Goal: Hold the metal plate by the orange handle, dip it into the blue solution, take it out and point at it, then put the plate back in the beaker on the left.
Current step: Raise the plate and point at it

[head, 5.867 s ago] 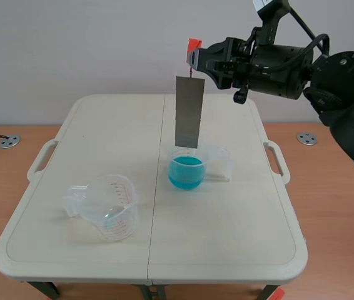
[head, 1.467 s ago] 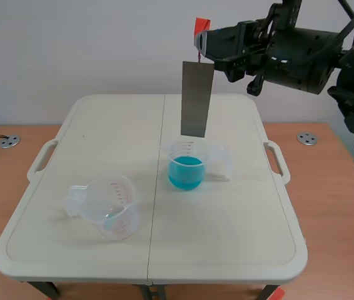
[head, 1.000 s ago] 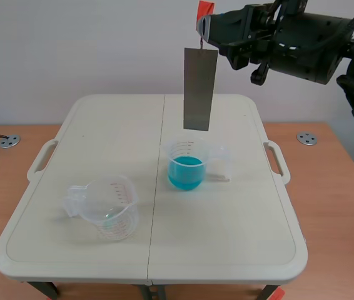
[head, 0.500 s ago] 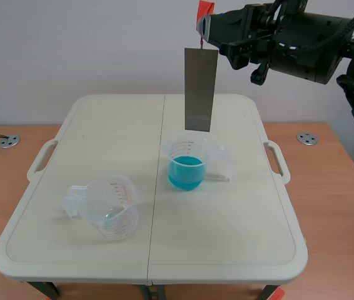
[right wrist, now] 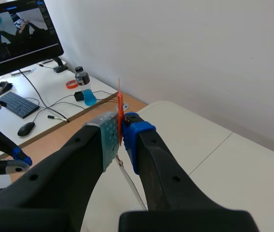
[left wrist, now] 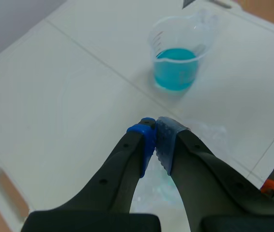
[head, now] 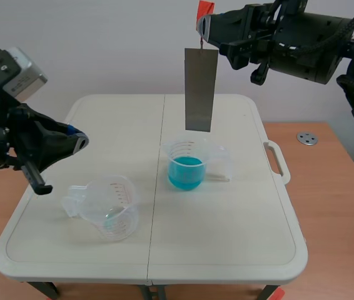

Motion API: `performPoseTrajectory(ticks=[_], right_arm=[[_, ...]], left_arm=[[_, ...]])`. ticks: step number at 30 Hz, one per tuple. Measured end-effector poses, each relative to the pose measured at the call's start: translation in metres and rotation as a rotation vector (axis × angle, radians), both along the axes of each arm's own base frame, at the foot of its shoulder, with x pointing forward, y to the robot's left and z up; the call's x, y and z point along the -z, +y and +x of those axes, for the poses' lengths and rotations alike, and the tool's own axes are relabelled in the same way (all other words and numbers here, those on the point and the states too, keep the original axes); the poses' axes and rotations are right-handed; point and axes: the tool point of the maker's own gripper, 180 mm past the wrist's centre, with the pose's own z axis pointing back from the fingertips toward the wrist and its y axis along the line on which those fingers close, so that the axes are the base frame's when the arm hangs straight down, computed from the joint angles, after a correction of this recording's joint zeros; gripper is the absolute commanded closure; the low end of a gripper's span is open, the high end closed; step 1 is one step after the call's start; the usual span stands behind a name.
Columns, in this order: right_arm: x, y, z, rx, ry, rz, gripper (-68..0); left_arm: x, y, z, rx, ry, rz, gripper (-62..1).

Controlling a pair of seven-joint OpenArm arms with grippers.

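A grey metal plate (head: 201,88) hangs upright high above the beaker of blue solution (head: 186,165), its lower edge well clear of the rim. My right gripper (head: 205,24) is shut on the plate's orange handle (head: 204,9); in the right wrist view the orange handle (right wrist: 119,108) is pinched between the pads, with the plate's thin edge (right wrist: 130,184) running down below. My left gripper (head: 80,140) is shut on nothing, above the table's left part, behind the empty clear beaker (head: 107,206). In the left wrist view the blue beaker (left wrist: 177,68) lies ahead of the left gripper (left wrist: 154,126).
The white folding table (head: 227,225) has handles at its left and right sides. In the right wrist view, a desk beyond the table (right wrist: 234,169) holds a monitor (right wrist: 18,34), a keyboard (right wrist: 18,104) and small items.
My left arm has come into view from the left and now hangs behind the empty beaker. The right gripper and plate have hardly moved in the last second.
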Motion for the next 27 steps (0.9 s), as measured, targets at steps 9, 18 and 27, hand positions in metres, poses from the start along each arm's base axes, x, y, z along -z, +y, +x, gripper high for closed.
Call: performPoseTrajectory(ticks=[9,18,27], right_arm=[[0.0,0.0,0.0,0.0,0.0,0.0,-1.3],[0.0,0.0,0.0,0.0,0.0,0.0,-1.3],[0.0,0.0,0.0,0.0,0.0,0.0,-1.3]], left_arm=[[0.012,-0.032,0.034,0.0,-0.019,-0.032,-1.9],[0.034,-0.055,0.056,0.012,-0.012,0.009,-1.9],[0.035,-0.075,0.071,0.027,-0.029,0.021,-1.9]])
